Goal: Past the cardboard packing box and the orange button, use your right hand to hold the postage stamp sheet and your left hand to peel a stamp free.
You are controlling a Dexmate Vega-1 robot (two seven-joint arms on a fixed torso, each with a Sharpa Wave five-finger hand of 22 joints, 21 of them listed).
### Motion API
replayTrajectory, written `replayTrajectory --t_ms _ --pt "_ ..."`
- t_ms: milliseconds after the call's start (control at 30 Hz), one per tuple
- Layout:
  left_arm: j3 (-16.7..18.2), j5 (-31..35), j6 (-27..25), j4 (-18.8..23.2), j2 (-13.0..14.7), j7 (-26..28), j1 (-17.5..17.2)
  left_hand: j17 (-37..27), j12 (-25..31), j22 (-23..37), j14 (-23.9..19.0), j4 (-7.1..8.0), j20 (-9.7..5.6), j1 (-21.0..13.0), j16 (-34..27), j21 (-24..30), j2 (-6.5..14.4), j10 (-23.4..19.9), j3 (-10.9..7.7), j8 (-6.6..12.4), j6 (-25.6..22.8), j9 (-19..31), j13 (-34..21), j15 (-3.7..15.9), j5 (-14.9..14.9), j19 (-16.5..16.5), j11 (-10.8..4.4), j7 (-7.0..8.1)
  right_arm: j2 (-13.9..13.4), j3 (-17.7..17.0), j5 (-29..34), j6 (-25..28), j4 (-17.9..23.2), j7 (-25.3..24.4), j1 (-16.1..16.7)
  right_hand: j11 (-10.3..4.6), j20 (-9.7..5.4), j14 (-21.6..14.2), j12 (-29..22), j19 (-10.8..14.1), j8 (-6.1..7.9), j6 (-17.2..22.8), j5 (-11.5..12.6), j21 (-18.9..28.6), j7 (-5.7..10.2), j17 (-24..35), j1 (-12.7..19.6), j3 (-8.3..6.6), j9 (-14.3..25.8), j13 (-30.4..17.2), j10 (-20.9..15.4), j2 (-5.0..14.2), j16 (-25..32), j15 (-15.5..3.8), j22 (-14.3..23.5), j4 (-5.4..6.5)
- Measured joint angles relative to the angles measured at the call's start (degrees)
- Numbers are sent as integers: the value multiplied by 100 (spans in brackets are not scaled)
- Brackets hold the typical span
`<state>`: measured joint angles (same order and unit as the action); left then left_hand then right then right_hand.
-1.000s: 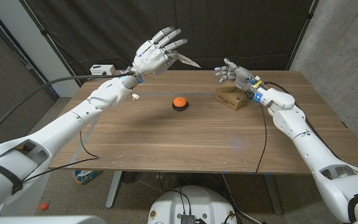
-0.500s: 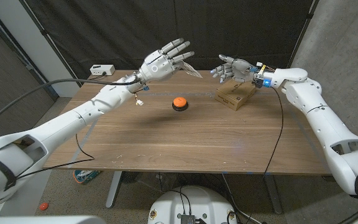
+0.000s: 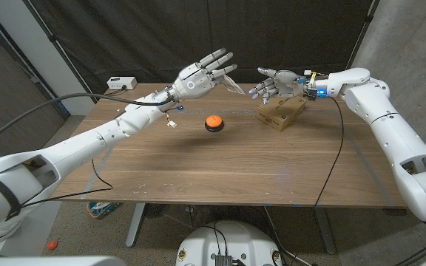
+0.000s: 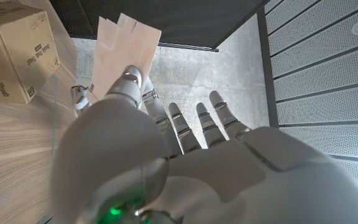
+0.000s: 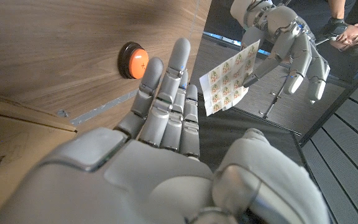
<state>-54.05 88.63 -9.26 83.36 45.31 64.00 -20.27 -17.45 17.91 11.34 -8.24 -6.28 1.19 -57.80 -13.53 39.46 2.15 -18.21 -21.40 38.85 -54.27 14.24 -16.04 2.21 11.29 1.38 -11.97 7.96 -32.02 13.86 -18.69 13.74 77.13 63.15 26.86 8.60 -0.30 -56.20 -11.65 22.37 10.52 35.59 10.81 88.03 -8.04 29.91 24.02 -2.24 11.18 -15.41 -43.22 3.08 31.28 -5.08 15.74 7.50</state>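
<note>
Here the left hand (image 3: 200,74) is raised above the far part of the wooden counter (image 3: 220,166) and pinches the postage stamp sheet (image 3: 231,86) between the thumb and a finger, while its other fingers (image 3: 220,58) are spread and point toward the right. The sheet hangs in the air, not touching the counter, in the gap between the two hands, beyond the orange button (image 3: 213,123) and to the left of the cardboard packing box (image 3: 280,112). In the right wrist view the sheet (image 5: 230,78) shows its printed side with rows of small stamps, and it is held at one edge by the left hand (image 5: 291,43); in the left wrist view the plain brown back of the sheet (image 4: 123,50) stands just past the thumb of the left hand (image 4: 166,168). The right hand (image 3: 276,83) hovers over the far side of the box, with the fingers apart and a little curved, holding nothing, the palm turned toward the sheet; its fingertips are near the sheet but apart from it. The box sits on the far right part of the counter, and the button lies left of it, nearer to the middle. In the right wrist view the button (image 5: 133,60) appears beyond the fingers (image 5: 166,99) of the right hand (image 5: 166,168), and a corner of the box (image 5: 11,155) is beside that hand. A small white device (image 3: 121,82) lies at the far left corner of the counter. A person (image 5: 347,28) is partly seen behind the left hand in the right wrist view.
</note>
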Motion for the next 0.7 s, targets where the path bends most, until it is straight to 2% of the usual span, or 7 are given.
replayTrajectory --t_ms 100,167,367,400,467,700 --pt "0 0 0 15 -30 0 0 -21 0 0 18 0 0 0 0 0 0 0 0 0 0 0 -7 -16 -1 0 0 0 0 0 97 61 0 126 0 47 9 0 22 31 -19 -62 0 -29 -55 -39 -106 59 0 27 50 -57 0 0 0 59" --pt "24 2 -124 34 -73 2 -22 -26 0 0 17 0 13 0 0 0 0 0 1 0 0 0 -7 -16 -4 -13 0 0 45 169 173 97 -282 226 -216 47 30 0 22 53 -19 -73 3 -35 -66 -60 -169 89 0 27 51 -72 0 1 -5 89" --pt "158 2 -137 52 -200 2 -110 -53 28 0 17 -22 3 -1 0 0 -1 31 22 0 0 0 -7 -16 -30 -58 31 0 108 215 286 128 -435 449 -294 44 -2 31 44 84 -19 -154 22 -35 -85 -97 -274 137 1 52 96 -66 -1 30 11 137" --pt "208 -4 -102 52 -238 2 -138 -53 33 0 17 -22 3 -1 0 0 -1 31 22 0 0 0 -7 -17 -31 -58 31 0 236 237 291 127 -685 500 -384 55 -2 31 44 84 -20 -154 34 -35 -85 -98 -292 137 1 52 117 -48 -32 31 11 137" --pt "267 -6 -69 47 -290 2 -176 -72 33 0 17 -22 3 -1 0 0 -1 31 23 0 0 0 -7 -17 -44 -58 31 0 284 233 291 118 -761 570 -405 60 -2 31 44 83 -19 -154 43 -35 -85 -110 -292 137 1 56 122 -48 -47 31 12 137" --pt "565 -6 -69 -56 -547 2 -375 -104 55 19 16 -23 3 -2 0 40 -2 31 24 1 0 0 -34 -17 -46 -58 31 0 284 233 167 -4 -761 937 -405 60 -4 61 44 81 -19 -176 65 -35 -107 -124 -228 92 1 78 123 16 -47 61 64 91"
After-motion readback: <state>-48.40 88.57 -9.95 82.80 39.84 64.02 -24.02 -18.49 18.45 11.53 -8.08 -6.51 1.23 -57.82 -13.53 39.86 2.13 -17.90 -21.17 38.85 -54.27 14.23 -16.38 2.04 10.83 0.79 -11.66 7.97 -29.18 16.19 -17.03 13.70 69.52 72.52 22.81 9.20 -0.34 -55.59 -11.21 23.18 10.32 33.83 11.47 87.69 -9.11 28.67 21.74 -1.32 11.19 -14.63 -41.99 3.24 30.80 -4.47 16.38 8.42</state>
